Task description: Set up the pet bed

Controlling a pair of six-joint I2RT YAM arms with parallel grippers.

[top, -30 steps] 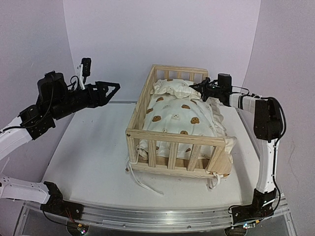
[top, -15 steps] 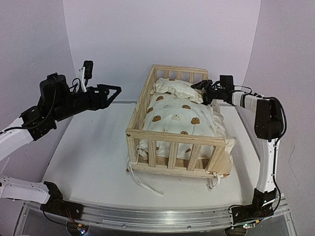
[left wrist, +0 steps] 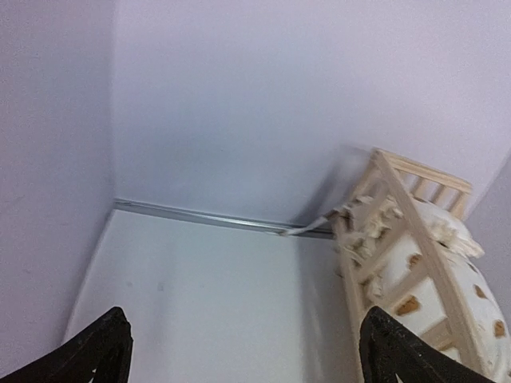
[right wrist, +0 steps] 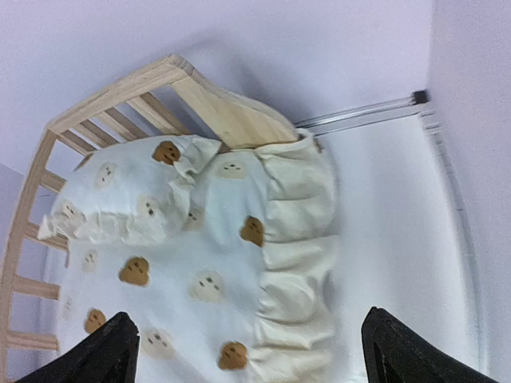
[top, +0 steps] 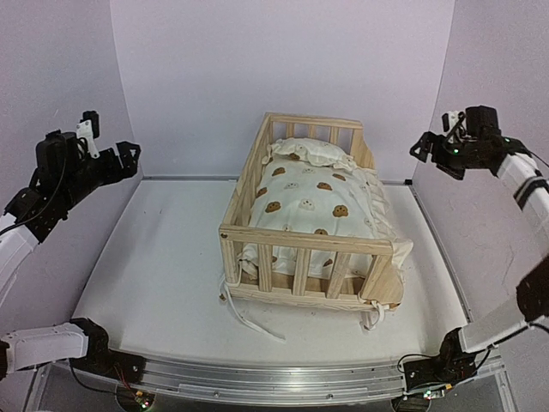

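The pet bed (top: 302, 238) is a pale wooden slatted frame standing right of the table's middle. A cream bear-print cushion (top: 310, 208) fills it, and a small matching pillow (top: 309, 152) lies at its far end. My left gripper (top: 129, 160) hangs open in the air at the far left, well away from the bed. High at the right, near the wall, my right gripper (top: 426, 148) is open and holds nothing. The right wrist view looks down on the cushion (right wrist: 204, 263), the pillow (right wrist: 120, 211) and the bed's far rail (right wrist: 215, 112) between its spread fingers. The left wrist view catches the bed's side rail (left wrist: 399, 191).
The cushion's frilled edge (top: 382, 219) spills over the bed's open right side. White ties trail onto the white table (top: 163, 257) at the bed's front left (top: 250, 319) and front right (top: 374, 318). Pale walls close in the left, back and right.
My right gripper has let go at the pillow, opened, and pulled back up to the right. My left arm has drawn back to the left, its gripper still open.
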